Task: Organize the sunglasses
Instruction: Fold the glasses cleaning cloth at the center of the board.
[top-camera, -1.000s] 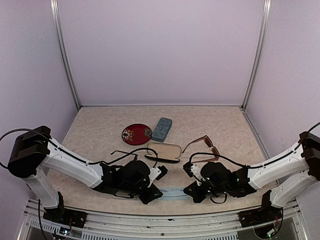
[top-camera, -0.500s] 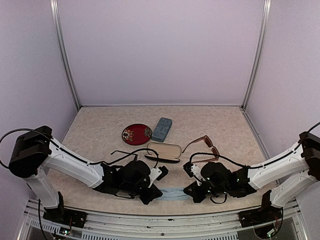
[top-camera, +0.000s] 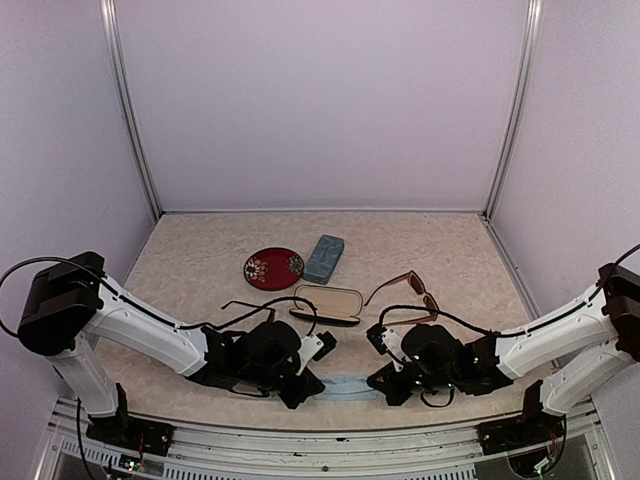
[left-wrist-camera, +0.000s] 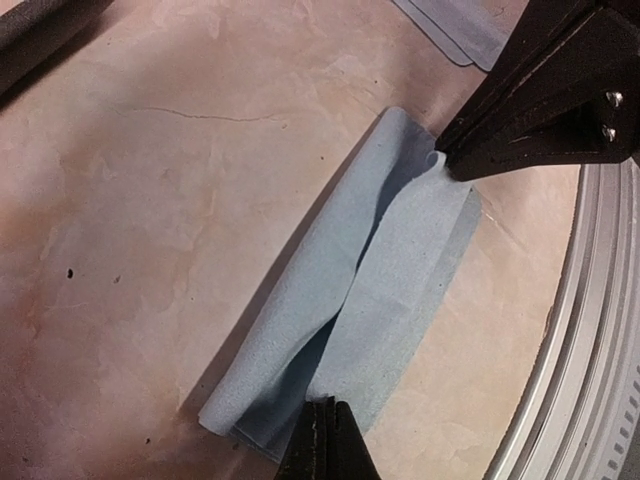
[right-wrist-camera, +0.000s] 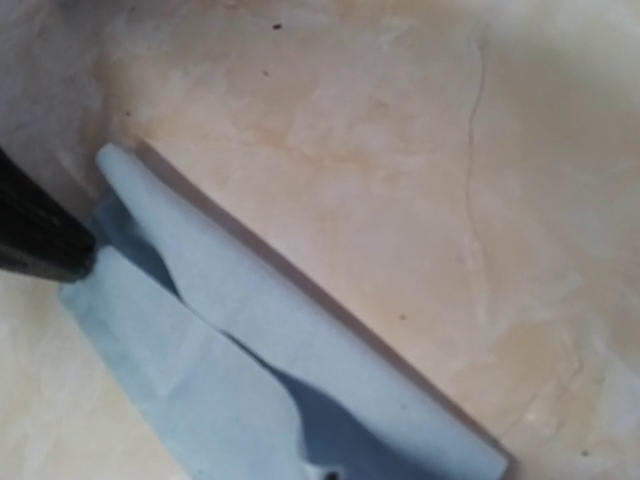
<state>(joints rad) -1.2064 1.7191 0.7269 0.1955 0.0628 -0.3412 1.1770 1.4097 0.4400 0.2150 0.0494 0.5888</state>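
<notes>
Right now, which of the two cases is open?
The black-edged oval case, the one nearer the arms: its pale inside shows. The blue-grey rectangular case, farther back beside the red disc, is shut.

Pale lilac walls (top-camera: 320, 100) are enclosing a beige mottled tabletop (top-camera: 450, 245) (silver metal posts (top-camera: 131, 110) are standing at its back corners); soft, even light is filling the booth.

Folded blue cloth (left-wrist-camera: 380, 290) at front — red disc (top-camera: 273, 268) beside blue-grey case (top-camera: 324, 258)
</notes>
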